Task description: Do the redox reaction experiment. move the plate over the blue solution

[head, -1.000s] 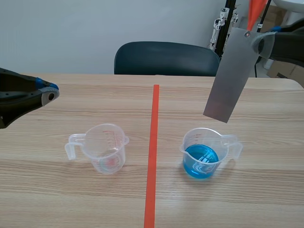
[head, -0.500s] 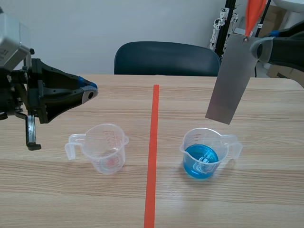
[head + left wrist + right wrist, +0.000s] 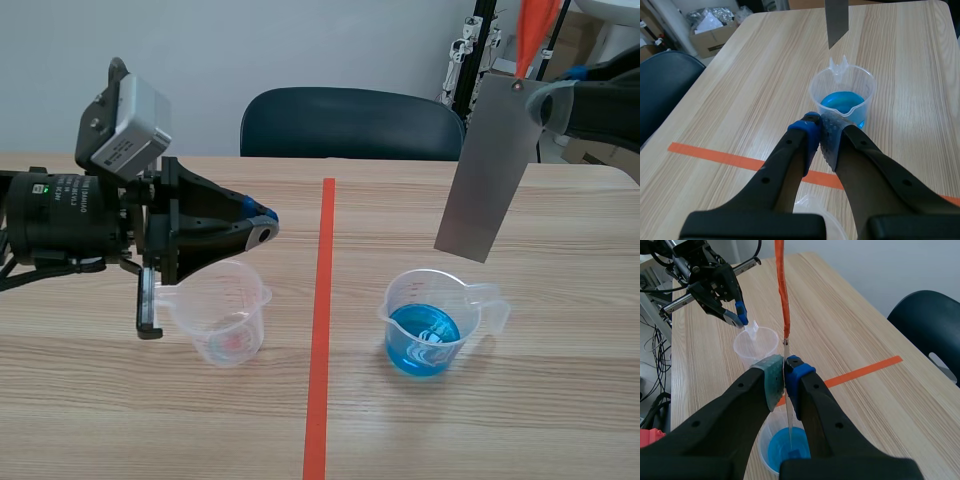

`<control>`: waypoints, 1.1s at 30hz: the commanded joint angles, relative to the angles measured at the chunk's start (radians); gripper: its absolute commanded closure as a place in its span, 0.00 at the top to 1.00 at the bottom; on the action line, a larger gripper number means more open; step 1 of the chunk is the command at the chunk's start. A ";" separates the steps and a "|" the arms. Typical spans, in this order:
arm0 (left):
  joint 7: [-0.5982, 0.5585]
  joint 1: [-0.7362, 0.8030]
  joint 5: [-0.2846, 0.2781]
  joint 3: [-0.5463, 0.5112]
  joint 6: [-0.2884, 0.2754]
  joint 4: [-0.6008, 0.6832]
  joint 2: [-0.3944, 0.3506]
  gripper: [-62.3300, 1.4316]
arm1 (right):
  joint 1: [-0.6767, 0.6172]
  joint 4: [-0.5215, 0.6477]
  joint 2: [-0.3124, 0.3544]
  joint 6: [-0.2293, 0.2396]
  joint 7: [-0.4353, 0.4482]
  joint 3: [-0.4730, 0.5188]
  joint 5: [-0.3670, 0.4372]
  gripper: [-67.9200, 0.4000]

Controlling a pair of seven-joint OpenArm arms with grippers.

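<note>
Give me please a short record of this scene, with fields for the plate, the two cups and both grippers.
plate: grey flat metal plate, hanging tilted above the blue cup, lower edge clear of its rim
right arm: right gripper, shut on the plate's upper end
blue cup: clear plastic measuring cup with blue solution, right of the orange-red tape line
other cup: empty clear plastic measuring cup, left of the line
left arm: left gripper, shut on nothing, above the empty cup
contact: plate not in the solution
</note>
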 commanded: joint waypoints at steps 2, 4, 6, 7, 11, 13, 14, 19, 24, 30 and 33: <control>-0.013 -0.037 -0.009 0.027 0.001 -0.007 0.023 0.07 | 0.017 0.006 0.008 0.015 0.023 0.027 0.014 0.01; -0.008 -0.060 -0.009 0.052 -0.002 -0.020 0.039 0.07 | 0.017 0.006 0.008 0.015 0.023 0.027 0.013 0.01; 0.015 -0.082 -0.009 0.077 -0.002 -0.035 0.056 0.07 | 0.017 0.006 0.008 0.015 0.023 0.027 0.011 0.01; 0.017 -0.090 -0.009 0.088 -0.002 -0.043 0.063 0.07 | 0.017 0.006 0.008 0.015 0.023 0.027 0.011 0.01; 0.027 -0.109 -0.010 0.116 -0.002 -0.079 0.091 0.07 | 0.017 0.006 0.008 0.015 0.023 0.027 0.011 0.01; 0.039 -0.109 -0.010 0.120 -0.002 -0.098 0.106 0.07 | 0.017 0.006 0.008 0.015 0.023 0.027 0.011 0.01; 0.039 -0.110 -0.010 0.123 -0.002 -0.109 0.113 0.07 | 0.017 0.006 0.008 0.015 0.023 0.027 0.010 0.01; 0.038 -0.111 -0.010 0.128 -0.022 -0.145 0.138 0.07 | 0.017 0.006 0.008 0.015 0.023 0.027 0.010 0.01; 0.038 -0.111 -0.010 0.128 -0.024 -0.145 0.140 0.07 | 0.017 0.006 0.008 0.015 0.023 0.027 0.010 0.01; 0.038 -0.111 -0.009 0.128 -0.024 -0.145 0.140 0.07 | 0.017 0.006 0.008 0.015 0.023 0.027 0.010 0.01; 0.038 -0.111 -0.009 0.128 -0.024 -0.145 0.140 0.07 | 0.017 0.006 0.008 0.015 0.023 0.027 0.010 0.01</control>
